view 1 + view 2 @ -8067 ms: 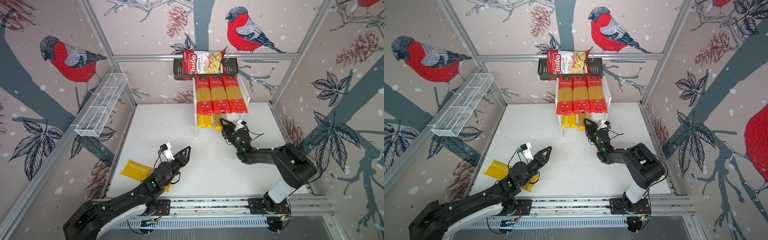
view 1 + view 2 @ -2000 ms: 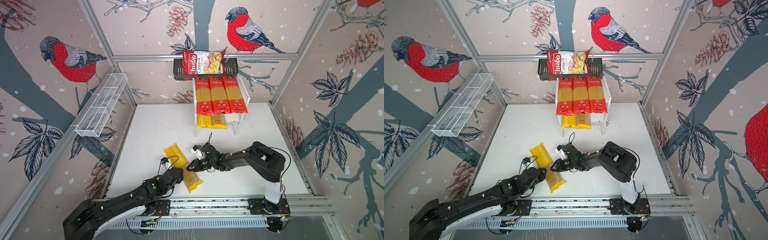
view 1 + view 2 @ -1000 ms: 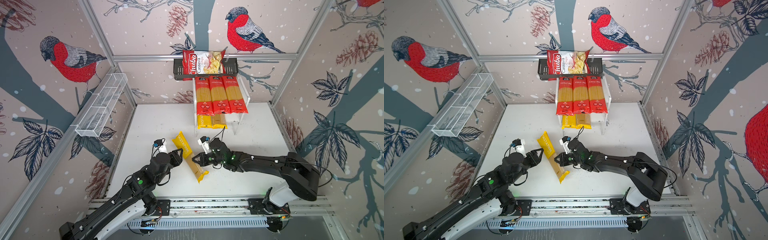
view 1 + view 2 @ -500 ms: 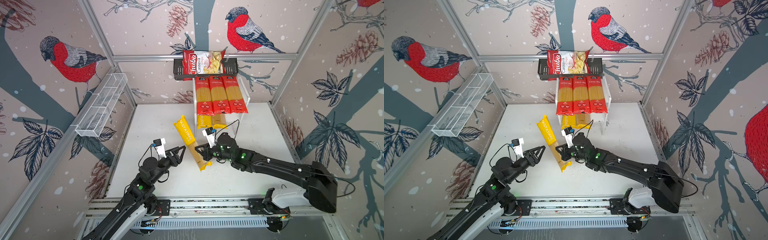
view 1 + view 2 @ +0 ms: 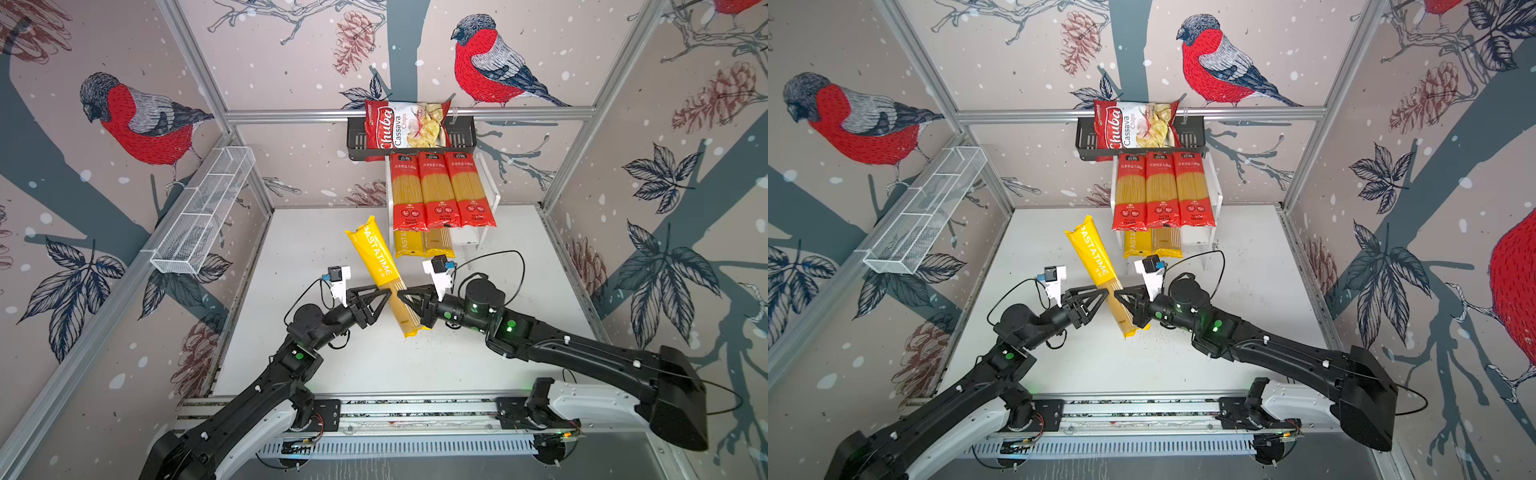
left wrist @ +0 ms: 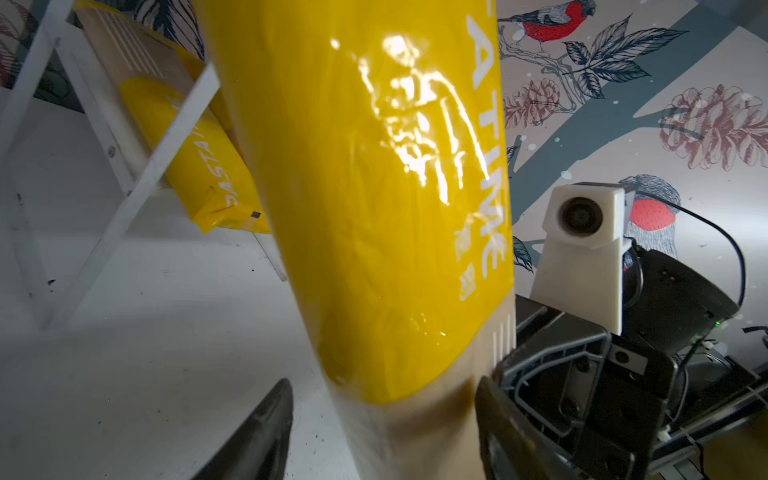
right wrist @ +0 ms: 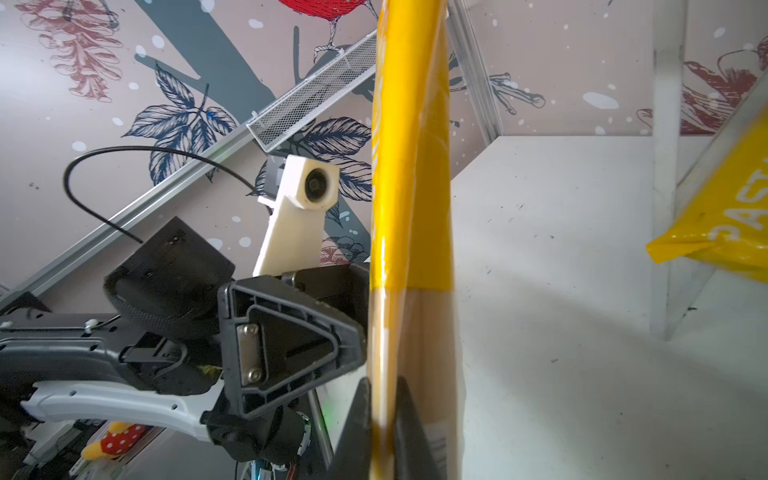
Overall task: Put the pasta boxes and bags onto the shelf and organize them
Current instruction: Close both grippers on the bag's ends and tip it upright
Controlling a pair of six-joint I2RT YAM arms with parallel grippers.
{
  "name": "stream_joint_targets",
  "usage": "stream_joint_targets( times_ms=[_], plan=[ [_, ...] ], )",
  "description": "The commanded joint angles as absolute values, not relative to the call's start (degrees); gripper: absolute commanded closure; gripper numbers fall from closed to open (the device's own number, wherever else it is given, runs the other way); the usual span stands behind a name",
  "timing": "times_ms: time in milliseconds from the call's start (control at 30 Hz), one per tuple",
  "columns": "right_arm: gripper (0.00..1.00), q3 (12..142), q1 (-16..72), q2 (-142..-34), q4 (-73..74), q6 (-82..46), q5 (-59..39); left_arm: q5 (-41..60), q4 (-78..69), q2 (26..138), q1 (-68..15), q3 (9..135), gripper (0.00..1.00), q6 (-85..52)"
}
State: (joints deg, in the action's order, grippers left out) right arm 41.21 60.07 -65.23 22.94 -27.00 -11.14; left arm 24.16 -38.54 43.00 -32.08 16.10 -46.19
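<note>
- The held yellow pack [image 5: 376, 257] appears lifted off the worktop [image 5: 316, 365], over its middle. It is in front of and to the left of the shelf [image 5: 467, 241], which stands at the worktop's back edge.
- Its long axis is steeply tilted. The printed "PASTATIME" end is raised and leans toward the back left corner, while the clear end points down toward the front edge.
- The right fingers [image 7: 357, 424] are clamped tight on the pack's clear lower part, pinching it across its thin side. This arm alone appears to carry it.
- The left fingers [image 6: 266, 432] stand apart and straddle the same lower part from the opposite side. In the left wrist view bare worktop shows between one finger and the pack. The other finger lies very close to the pack, and I cannot tell whether it touches.
- On the shelf, three red packs [image 5: 440, 195] lie side by side on the top board, long axes running front to back. Two yellow packs [image 5: 422, 243] fill the left and middle of the lower board, and its right part is bare.
- The coming move likely turns on that skew. The held pack sits left of the bare slot, so its axis must swing front to back before it slides in. The right arm is nearer the shelf and already has the grip.
</note>
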Motion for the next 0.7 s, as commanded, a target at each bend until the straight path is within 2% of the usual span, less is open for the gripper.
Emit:
stream_joint_targets(
  times_ms=[0,200,333,667],
  plan=[
    [1.00,41.0,60.3,-64.3,35.3,-28.0,-15.5,26.2,-47.4,43.6,-32.0,16.8,0.32,-46.8],
    [1.00,38.6,59.6,-64.5,39.2,-33.4,-18.1,25.4,-49.4,43.8,-31.9,16.8,0.32,-47.4],
    [1.00,37.5,58.2,-65.0,40.0,-36.9,-18.7,25.1,-52.5,44.9,-32.0,15.5,0.36,-48.8],
    [1.00,34.2,55.2,-65.4,40.3,-43.9,-17.1,23.7,-58.3,47.9,-32.1,12.1,0.72,-54.0]
  ],
)
